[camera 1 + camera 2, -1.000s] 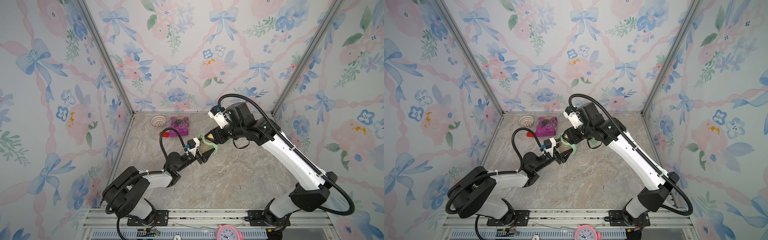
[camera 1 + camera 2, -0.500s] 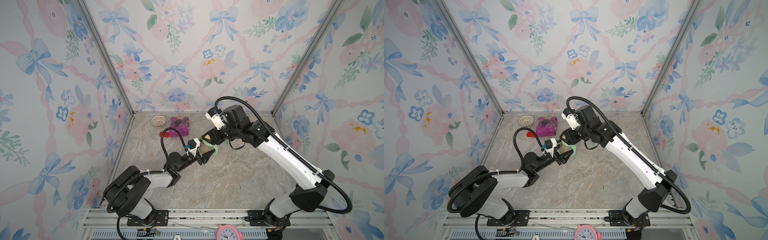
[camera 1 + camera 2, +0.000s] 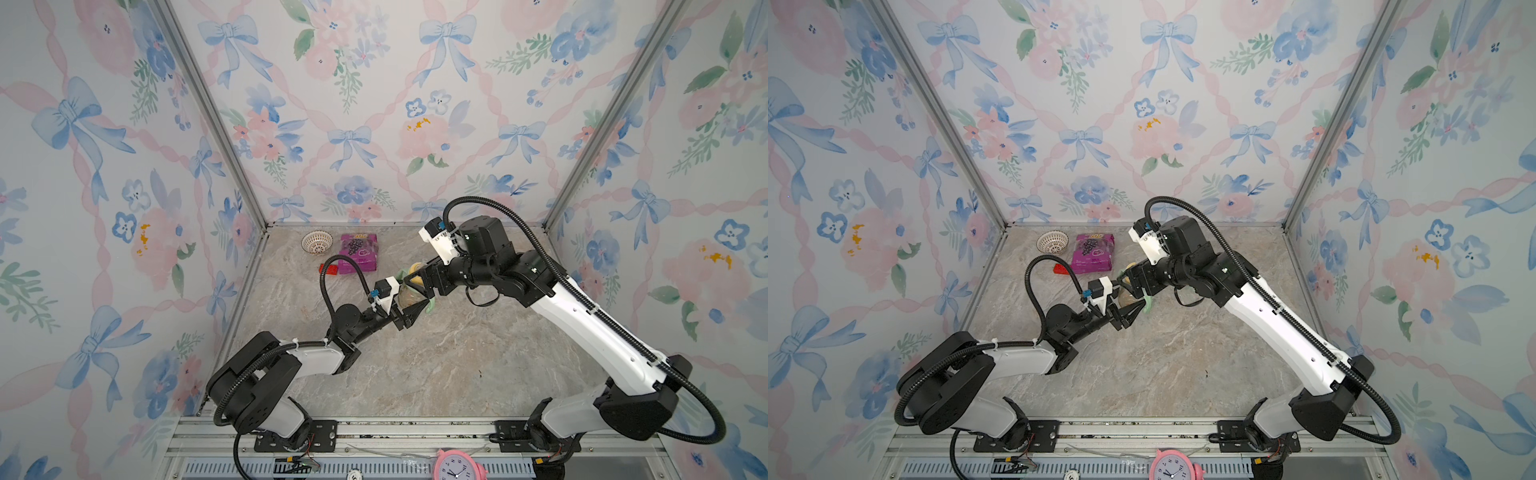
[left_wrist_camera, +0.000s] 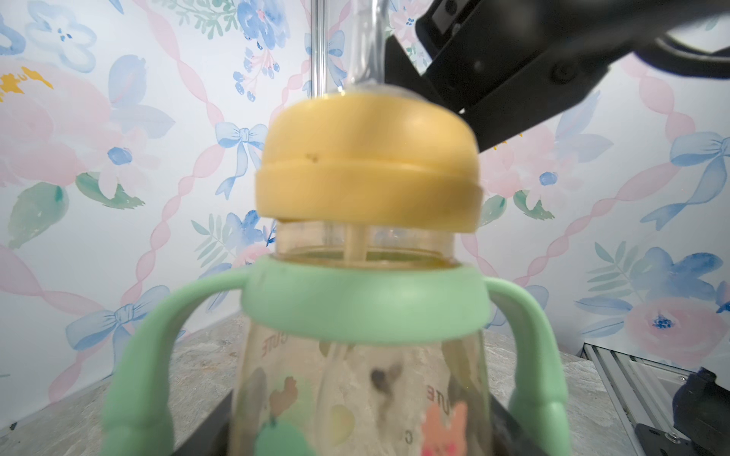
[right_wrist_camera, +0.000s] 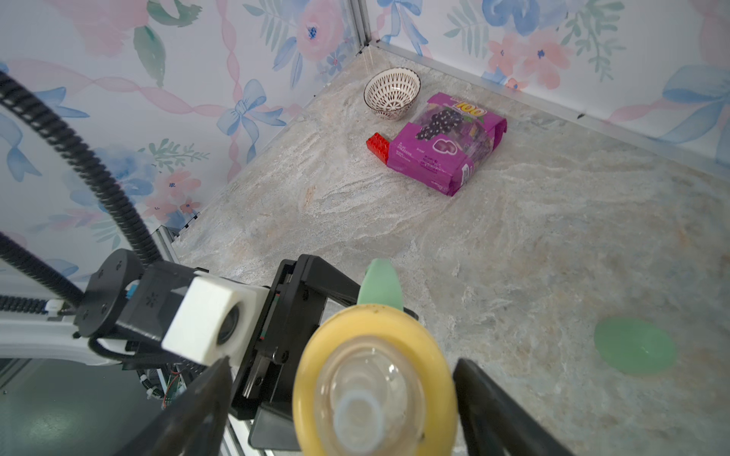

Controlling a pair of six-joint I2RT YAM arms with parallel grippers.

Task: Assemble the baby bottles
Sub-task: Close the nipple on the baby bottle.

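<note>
The left gripper (image 3: 410, 308) is clamping the amber-tinted bottle (image 4: 355, 395) by its lower body and holding it upright, with a jaw pressing on each side. The yellow ring (image 4: 367, 169) with its clear nipple (image 5: 361, 398) is sitting slightly askew on the bottle's neck. Bare neck is showing between the ring and the mint-green collar (image 4: 363, 304). The right gripper (image 5: 341, 363) is hovering directly over the ring, released, its jaws spreading wider than the ring on either side. The mint-green dome cap (image 5: 634, 347) is lying on the table (image 5: 513, 244) off to one side of the right gripper, apart from it. Beyond both grippers, a white bowl (image 5: 392, 92), a purple packet (image 5: 446, 144) and a red block (image 5: 377, 144) are resting together.
</note>
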